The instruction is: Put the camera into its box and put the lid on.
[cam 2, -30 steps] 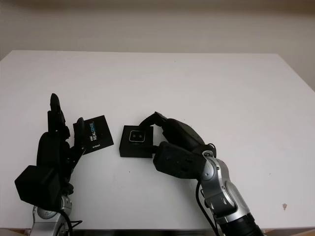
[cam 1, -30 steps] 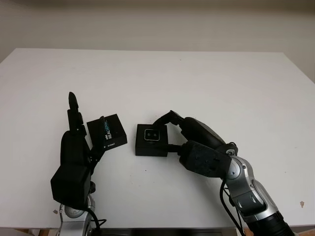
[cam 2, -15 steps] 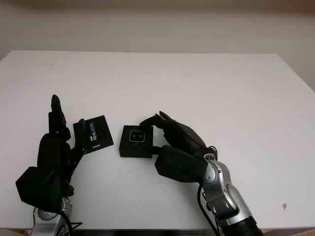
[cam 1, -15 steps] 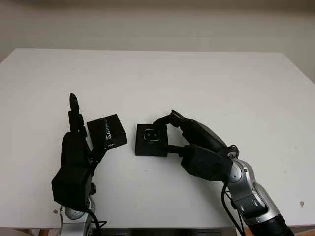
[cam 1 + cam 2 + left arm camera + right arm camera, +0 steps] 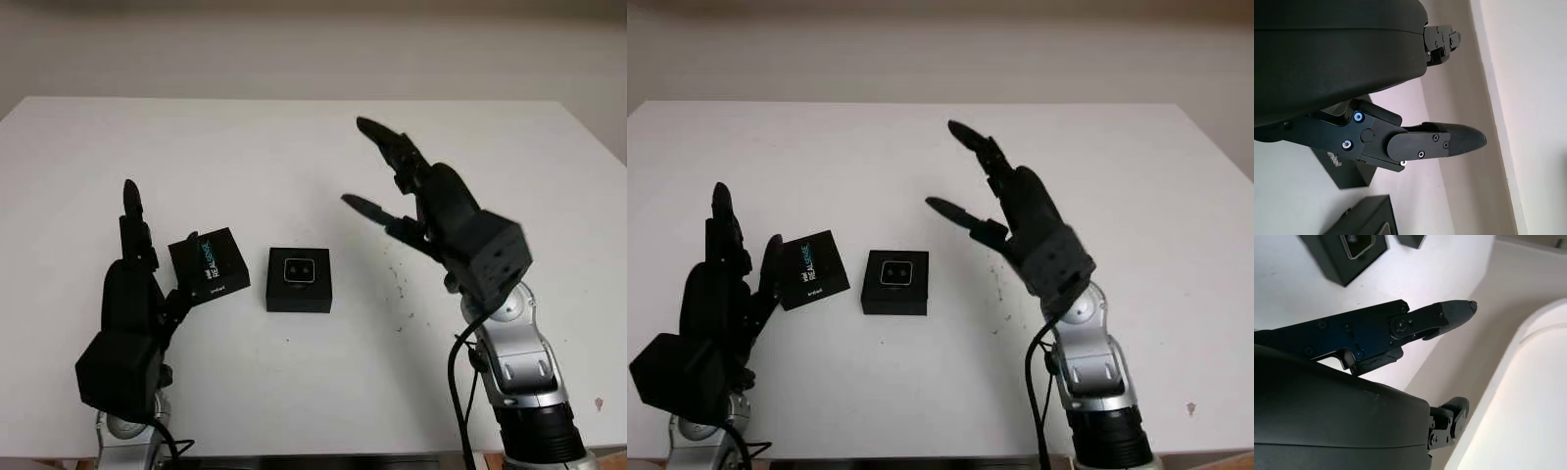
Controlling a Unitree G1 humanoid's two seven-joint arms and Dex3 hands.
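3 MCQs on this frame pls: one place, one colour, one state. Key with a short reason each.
1. Where does the lid lie?
A. on the box
B. on the table beside the box, by the left hand
C. in the right hand

2. What colour is the box?
A. white
B. red
C. black

3. What state is the right hand in?
A. open, raised above the table
B. shut on the lid
C. pressed on the box

Key:
1 B: the printed lid sits on the table, apart from the box, next to the left hand.
2 C: the box is black, with the camera seated in it.
3 A: the right hand holds nothing and is up off the table, away from the box.
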